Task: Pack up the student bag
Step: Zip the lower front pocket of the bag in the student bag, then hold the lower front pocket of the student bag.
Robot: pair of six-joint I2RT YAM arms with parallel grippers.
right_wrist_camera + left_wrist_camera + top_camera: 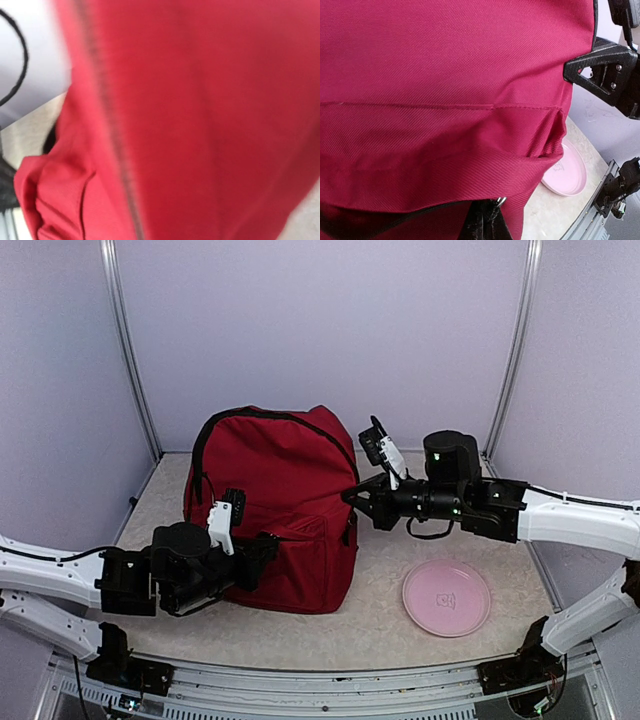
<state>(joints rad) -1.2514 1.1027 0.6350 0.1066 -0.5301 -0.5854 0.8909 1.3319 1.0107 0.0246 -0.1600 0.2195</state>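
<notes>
The student bag (pixel 275 495) is a dark red backpack standing upright at the middle of the table, its front pocket facing the arms. My left gripper (pixel 268 546) is against the front pocket's zip line. In the left wrist view the bag (pixel 445 100) fills the frame, and my left gripper (pixel 487 220) is shut on the black zipper pull (pixel 499 202) with its metal ring. My right gripper (pixel 352 495) is pressed to the bag's right side. The right wrist view shows mostly blurred red fabric (pixel 200 120) and a zip line (pixel 117 150); its fingers are hidden.
A pink plate (pixel 446 597) lies on the table right of the bag, and it also shows in the left wrist view (pixel 567 172). Lilac walls and metal posts close in the back and sides. The right arm's black gripper body (pixel 602 70) is beyond the bag's edge.
</notes>
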